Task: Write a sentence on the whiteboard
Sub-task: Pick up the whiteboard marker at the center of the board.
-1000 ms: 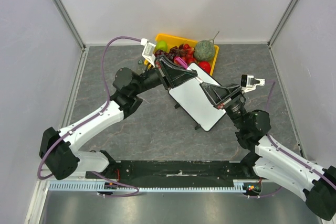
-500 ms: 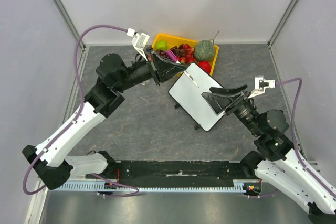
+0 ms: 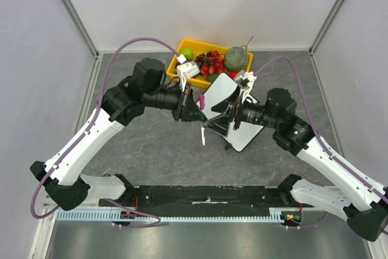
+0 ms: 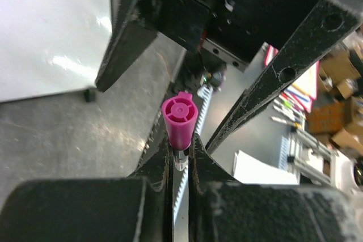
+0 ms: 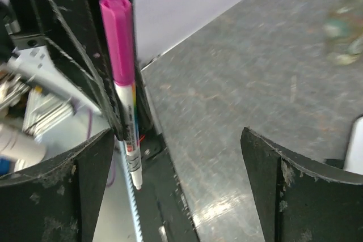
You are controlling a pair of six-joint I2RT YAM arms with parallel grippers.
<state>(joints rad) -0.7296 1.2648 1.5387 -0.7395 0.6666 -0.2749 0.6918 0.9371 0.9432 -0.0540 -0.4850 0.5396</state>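
Note:
A marker with a magenta cap (image 5: 116, 38) and a white barrel (image 5: 131, 157) is held near its capped end by my left gripper (image 4: 180, 147), which is shut on it. In the left wrist view the cap's end (image 4: 180, 118) points at the camera. Seen from above, the left gripper (image 3: 195, 110) is over the table's middle and the barrel (image 3: 202, 135) hangs below it. My right gripper (image 3: 213, 123) faces it, open (image 5: 176, 188), its fingers apart from the marker. The whiteboard (image 3: 242, 139) lies under the right arm. Its visible part is blank and the sentence is not in view.
A yellow tray (image 3: 180, 47) at the back wall holds a green apple (image 3: 187, 53), a melon (image 3: 237, 58) and red fruit (image 3: 209, 66). Grey walls close in three sides. The arms' base rail (image 3: 206, 201) runs along the near edge.
The left gripper moved from over the whiteboard's upper part to the table's middle with the marker. The right gripper opened, left the whiteboard's right side and turned to face the marker.

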